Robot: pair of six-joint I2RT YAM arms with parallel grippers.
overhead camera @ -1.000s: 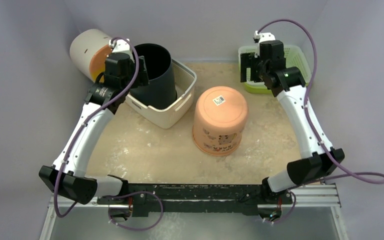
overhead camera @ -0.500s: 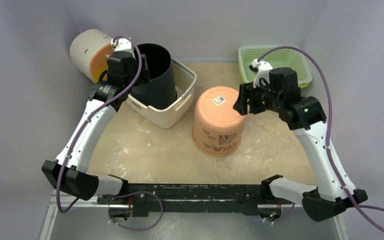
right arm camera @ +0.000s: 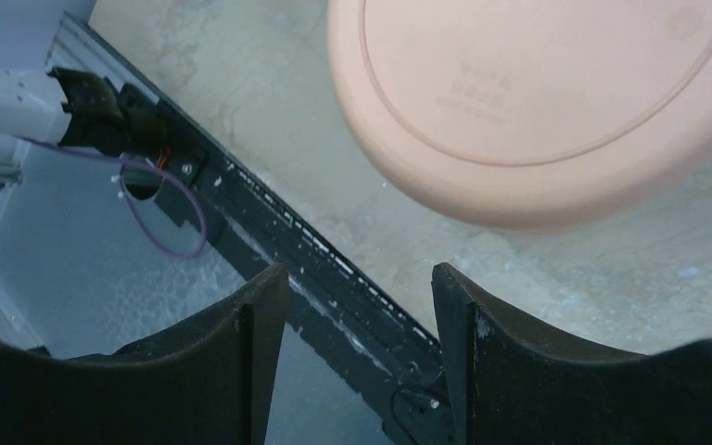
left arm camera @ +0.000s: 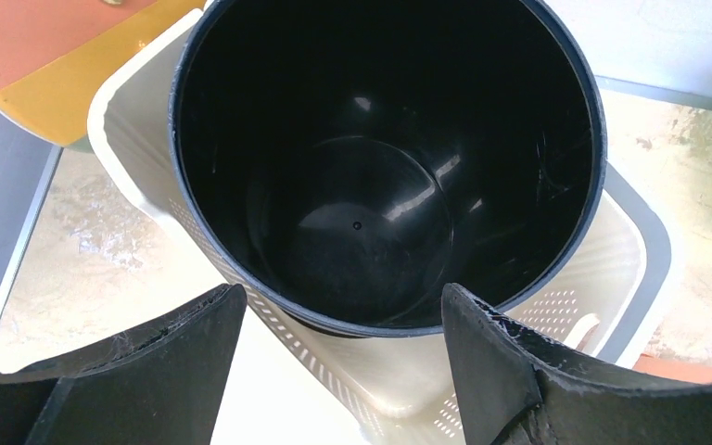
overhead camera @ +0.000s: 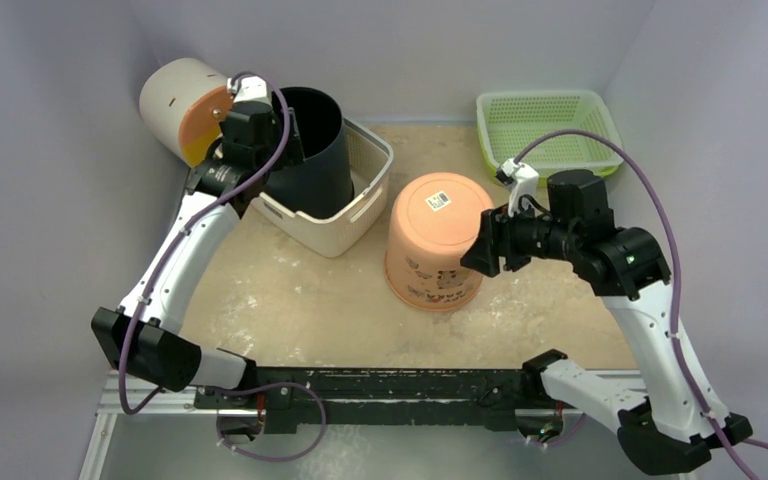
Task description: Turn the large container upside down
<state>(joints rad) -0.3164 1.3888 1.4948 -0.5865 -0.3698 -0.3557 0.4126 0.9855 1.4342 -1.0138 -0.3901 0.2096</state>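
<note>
A black round container (overhead camera: 305, 140) stands upright, mouth up, in a white perforated basket (overhead camera: 350, 215). The left wrist view looks down into the container (left arm camera: 380, 185), which is empty. My left gripper (overhead camera: 268, 148) is open just above and in front of its near rim (left arm camera: 334, 315), touching nothing. A peach-orange bucket (overhead camera: 440, 240) stands mouth down at the table's middle, a barcode sticker on its base. My right gripper (overhead camera: 482, 250) is open and empty beside the bucket's right side; the bucket's flat base (right arm camera: 538, 102) shows above my gripper (right arm camera: 360, 278).
A white and orange cylinder (overhead camera: 175, 100) lies on its side at the back left, behind the white basket. A green mesh basket (overhead camera: 545, 125) stands at the back right. The black rail (right arm camera: 334, 269) at the table's near edge shows below my right fingers.
My right arm has swung from the green basket forward and left to the orange bucket's right side. My left gripper has edged slightly nearer the black container.
</note>
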